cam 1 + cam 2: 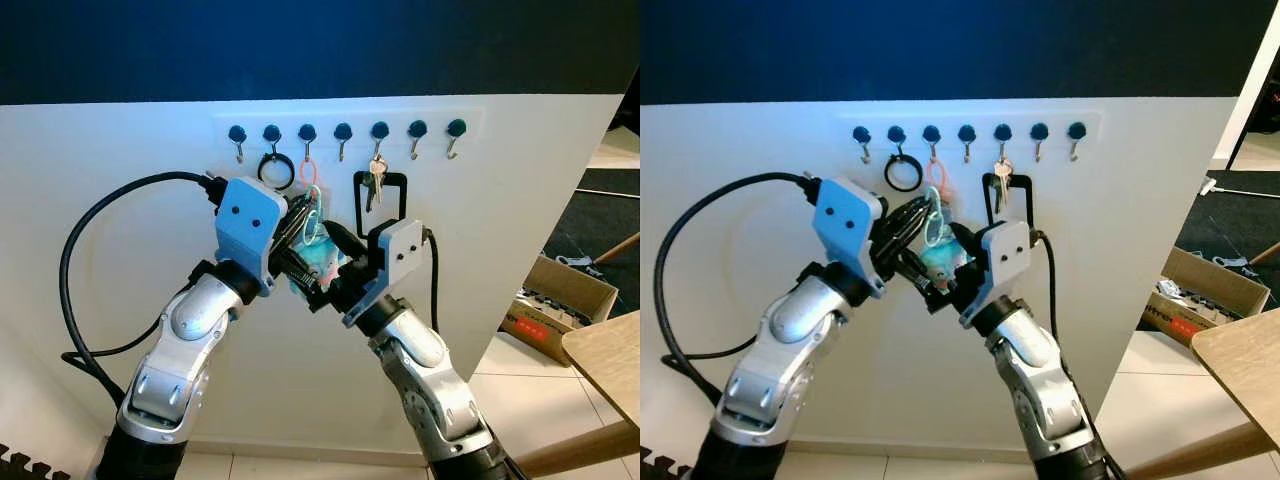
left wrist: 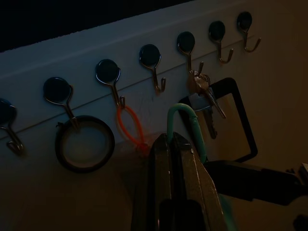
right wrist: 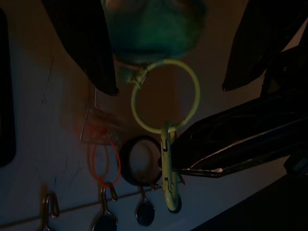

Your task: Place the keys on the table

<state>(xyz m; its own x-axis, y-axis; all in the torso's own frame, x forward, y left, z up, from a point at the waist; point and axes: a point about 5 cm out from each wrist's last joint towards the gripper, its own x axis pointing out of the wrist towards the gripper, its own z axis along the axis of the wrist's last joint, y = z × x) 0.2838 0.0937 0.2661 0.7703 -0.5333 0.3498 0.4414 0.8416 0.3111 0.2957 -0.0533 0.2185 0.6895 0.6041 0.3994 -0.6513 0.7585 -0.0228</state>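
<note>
Standing before a white wall panel (image 1: 150,140) under a dark blue upper wall, both arms are raised close to a row of seven hooks (image 1: 343,134), with little room between the grippers and the panel. The left gripper (image 2: 168,144) has its fingers pressed together on a pale green ring (image 3: 165,95) with a clip, from which a teal fuzzy charm (image 1: 322,262) hangs. The right gripper (image 3: 168,62) has its fingers spread wide on either side of that charm, not closed on it. The keys (image 1: 376,180), silver, hang from the fifth hook, just in front of a black rectangular loop (image 1: 382,196), untouched and just beside the right gripper. A black ring (image 1: 275,171) hangs from the second hook and an orange loop (image 1: 308,172) from the third. To the right, a wooden table (image 1: 608,352) corner juts in, with a cardboard box (image 1: 558,306) on the tiled floor (image 1: 520,375) beyond it, well apart from the hooks.
</note>
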